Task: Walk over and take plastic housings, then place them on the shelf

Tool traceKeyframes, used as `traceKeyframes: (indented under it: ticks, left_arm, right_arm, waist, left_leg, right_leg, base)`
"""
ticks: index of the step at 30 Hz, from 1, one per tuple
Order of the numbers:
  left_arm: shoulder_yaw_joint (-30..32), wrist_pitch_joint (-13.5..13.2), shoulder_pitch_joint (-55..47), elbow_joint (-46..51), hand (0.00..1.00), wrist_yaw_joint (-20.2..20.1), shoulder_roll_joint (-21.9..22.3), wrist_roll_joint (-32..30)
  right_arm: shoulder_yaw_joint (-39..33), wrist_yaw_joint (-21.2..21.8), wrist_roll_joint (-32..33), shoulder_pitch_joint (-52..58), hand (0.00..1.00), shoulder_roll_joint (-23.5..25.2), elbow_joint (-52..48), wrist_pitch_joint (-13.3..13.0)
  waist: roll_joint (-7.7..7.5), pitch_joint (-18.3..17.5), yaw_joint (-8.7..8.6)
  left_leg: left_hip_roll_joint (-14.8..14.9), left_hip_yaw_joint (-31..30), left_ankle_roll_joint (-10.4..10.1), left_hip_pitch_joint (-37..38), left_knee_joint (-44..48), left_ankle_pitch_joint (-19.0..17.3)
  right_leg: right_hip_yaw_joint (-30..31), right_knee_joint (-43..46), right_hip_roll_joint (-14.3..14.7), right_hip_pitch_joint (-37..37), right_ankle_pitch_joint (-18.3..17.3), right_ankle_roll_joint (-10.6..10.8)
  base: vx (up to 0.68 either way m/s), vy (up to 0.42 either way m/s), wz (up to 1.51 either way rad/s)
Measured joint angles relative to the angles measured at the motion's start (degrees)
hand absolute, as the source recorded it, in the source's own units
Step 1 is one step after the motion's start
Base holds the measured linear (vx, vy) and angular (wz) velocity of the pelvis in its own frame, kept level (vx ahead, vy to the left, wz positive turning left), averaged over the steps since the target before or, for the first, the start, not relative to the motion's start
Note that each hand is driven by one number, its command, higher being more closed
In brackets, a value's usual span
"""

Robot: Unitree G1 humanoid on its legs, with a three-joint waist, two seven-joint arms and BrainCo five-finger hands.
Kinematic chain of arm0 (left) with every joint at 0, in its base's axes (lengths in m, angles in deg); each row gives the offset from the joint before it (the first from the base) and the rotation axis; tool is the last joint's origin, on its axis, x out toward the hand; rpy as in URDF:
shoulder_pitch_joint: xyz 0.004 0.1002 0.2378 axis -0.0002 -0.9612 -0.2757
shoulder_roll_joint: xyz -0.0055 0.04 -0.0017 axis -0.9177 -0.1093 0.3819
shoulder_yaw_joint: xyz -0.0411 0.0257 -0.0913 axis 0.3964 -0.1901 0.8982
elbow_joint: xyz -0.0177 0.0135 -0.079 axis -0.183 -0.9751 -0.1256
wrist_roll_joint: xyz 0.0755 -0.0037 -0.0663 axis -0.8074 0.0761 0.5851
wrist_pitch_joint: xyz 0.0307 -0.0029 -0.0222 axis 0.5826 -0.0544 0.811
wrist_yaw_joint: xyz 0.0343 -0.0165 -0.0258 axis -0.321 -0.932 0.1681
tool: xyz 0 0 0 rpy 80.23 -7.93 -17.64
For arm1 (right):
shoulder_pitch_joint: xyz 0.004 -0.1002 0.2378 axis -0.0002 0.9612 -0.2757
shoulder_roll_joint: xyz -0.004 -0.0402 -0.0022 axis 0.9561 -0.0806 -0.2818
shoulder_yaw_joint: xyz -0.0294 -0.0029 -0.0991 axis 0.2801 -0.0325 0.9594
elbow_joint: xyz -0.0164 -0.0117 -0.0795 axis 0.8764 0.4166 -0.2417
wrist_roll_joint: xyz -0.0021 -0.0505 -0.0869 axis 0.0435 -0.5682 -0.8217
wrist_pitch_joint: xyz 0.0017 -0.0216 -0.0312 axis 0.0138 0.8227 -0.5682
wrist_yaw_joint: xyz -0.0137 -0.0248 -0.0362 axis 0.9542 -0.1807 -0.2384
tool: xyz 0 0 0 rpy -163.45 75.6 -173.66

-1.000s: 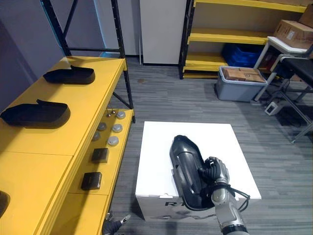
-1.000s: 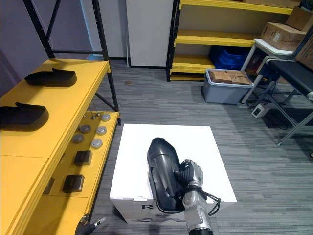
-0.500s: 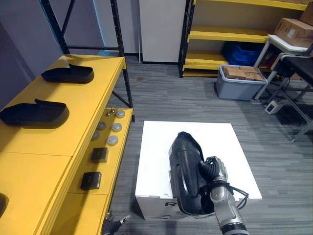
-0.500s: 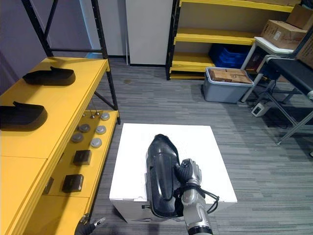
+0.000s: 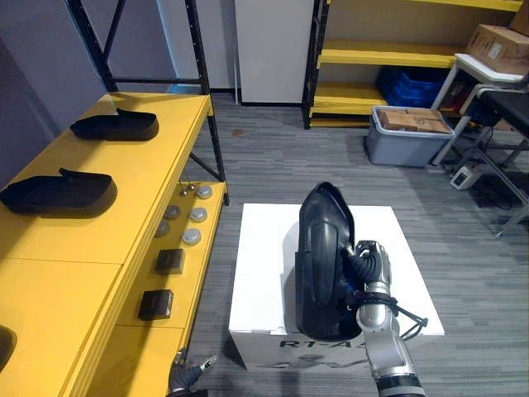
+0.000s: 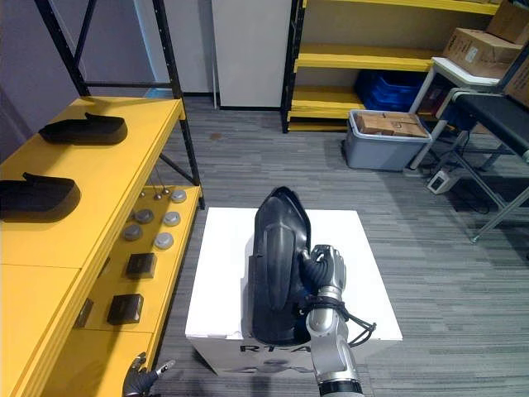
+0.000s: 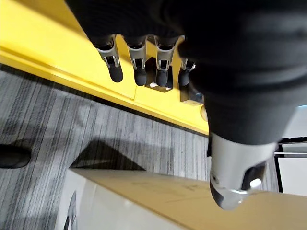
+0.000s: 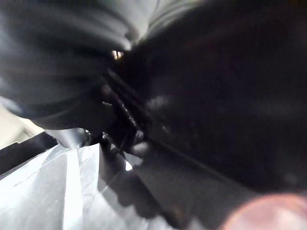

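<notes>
A long black plastic housing (image 5: pixel 322 256) stands almost upright above the white box (image 5: pixel 264 273), its lower end just over the box's front part. My right hand (image 5: pixel 369 269) is shut on the housing's right edge, and the dark housing (image 8: pixel 216 96) looms close in the right wrist view. Two more black housings (image 5: pixel 116 126) (image 5: pixel 59 192) lie on the yellow shelf top (image 5: pixel 140 207) at the left. My left hand (image 5: pixel 188 376) hangs low beside the shelf with its fingers (image 7: pixel 139 67) relaxed and holding nothing.
The shelf's lower level holds round metal parts (image 5: pixel 192 237) and two black blocks (image 5: pixel 169 261). Across grey floor stand a yellow rack (image 5: pixel 372 58), a grey bin of cardboard (image 5: pixel 407 141) and a white table (image 5: pixel 488 78) at the far right.
My right hand has raised the housing from lying flat on the white box to nearly upright above it. The left hand has stayed low.
</notes>
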Motion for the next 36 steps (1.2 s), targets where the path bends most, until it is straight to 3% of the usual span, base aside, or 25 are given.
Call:
traceKeyframes:
  ticks: [11,16,22,36]
  left_arm:
    - [2.89,-1.01,0.09,33.70,0.00,3.81,2.43,-0.14]
    - [-0.72,-3.70,2.88,48.72,0.00,4.66,2.08,0.13]
    - [-10.82,-5.98,5.86,54.28,0.00,3.05,1.65,4.57]
    - [-21.11,-4.67,11.05,50.53,0.00,-2.65,-0.64,5.95]
  right_arm:
    - [-0.14,-2.79,-0.06,-2.27,1.00,-0.45,-9.95,-1.05]
    - [0.11,-2.88,-0.59,-3.97,1.00,-0.59,-12.36,-1.07]
    - [2.54,-2.53,-1.56,-6.16,1.00,-1.04,-12.36,-1.07]
    - [6.98,-1.11,-2.72,-9.63,1.00,-2.76,-10.44,-1.11]
  waist:
    - [0.08,0.02,0.04]
    - [0.21,-0.07,-0.03]
    - [0.79,-0.57,-0.22]
    - [0.81,-1.64,-1.05]
  left_leg:
    - [0.12,1.14,0.10,-0.04,1.36,-0.96]
    - [-0.08,1.06,0.13,0.17,1.38,-0.94]
    - [-0.20,1.07,0.18,0.35,1.49,-0.95]
    - [-0.20,1.16,0.20,0.20,1.61,-0.94]
  right_leg:
    - [1.09,0.01,0.17,0.12,-0.03,-0.05]
    - [0.95,0.01,-0.04,0.39,-0.03,-0.04]
    - [0.93,0.01,-0.18,0.60,-0.01,-0.03]
    - [1.11,0.01,-0.11,0.43,0.03,-0.01]
  base:
    - [0.01,0.016,-0.05]
    - [0.01,0.019,0.01]
    - [-0.01,0.035,0.00]
    - [0.00,0.000,0.00]
